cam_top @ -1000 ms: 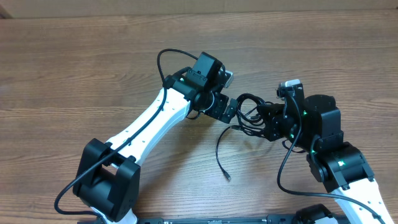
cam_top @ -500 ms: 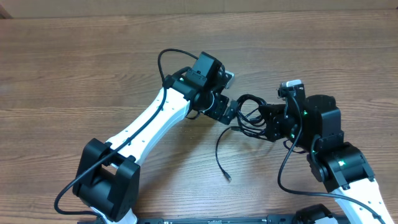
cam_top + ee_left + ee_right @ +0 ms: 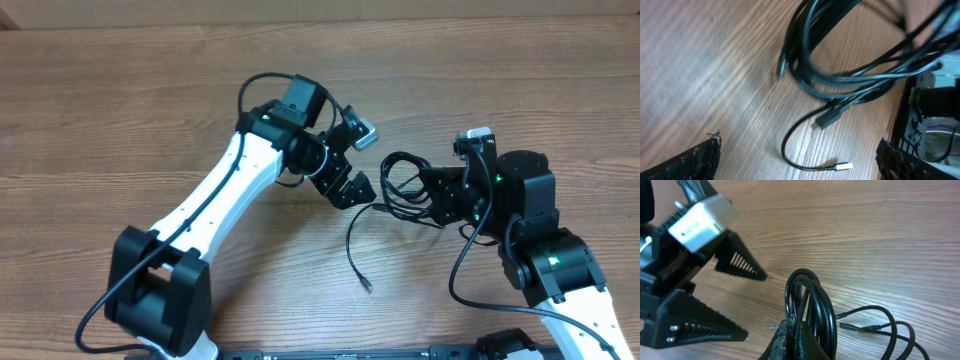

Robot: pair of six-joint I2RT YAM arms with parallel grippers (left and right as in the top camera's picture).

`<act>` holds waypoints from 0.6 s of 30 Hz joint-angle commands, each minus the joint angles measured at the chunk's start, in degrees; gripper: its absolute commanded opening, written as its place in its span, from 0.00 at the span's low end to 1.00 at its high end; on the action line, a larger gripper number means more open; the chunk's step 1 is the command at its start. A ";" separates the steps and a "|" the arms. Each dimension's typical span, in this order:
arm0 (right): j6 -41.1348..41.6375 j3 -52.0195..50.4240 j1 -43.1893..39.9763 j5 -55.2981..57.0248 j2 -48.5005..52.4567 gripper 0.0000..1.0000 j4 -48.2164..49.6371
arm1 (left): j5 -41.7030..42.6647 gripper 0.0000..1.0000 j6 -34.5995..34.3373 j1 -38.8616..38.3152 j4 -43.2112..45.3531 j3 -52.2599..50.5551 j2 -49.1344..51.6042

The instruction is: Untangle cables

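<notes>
Wood table [image 3: 120, 100]. Cables [image 3: 400, 188] bunched at 3 o'clock from centre, right gripper [image 3: 424, 192] clenched on the coil. Left gripper [image 3: 349, 190] spread wide, empty, probably just clear of the loops.

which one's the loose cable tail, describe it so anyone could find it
On the wooden table, find the black cable bundle pinched by the right gripper. One thin strand curves out toward the robot's base and ends alone on bare wood: the loose tail, the only end lying clear of the bundle, silver-tipped.
</notes>
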 commanded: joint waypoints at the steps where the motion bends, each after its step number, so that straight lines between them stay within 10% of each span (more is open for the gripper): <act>1: 0.07 1.86 -0.17 -5.68 -0.74 0.04 1.57 | 5.01 1.00 5.33 0.76 1.18 1.40 -2.45; 18: 0.13 1.86 -0.17 -16.96 -0.74 0.04 7.08 | 12.09 1.00 11.34 2.12 4.31 1.40 -2.45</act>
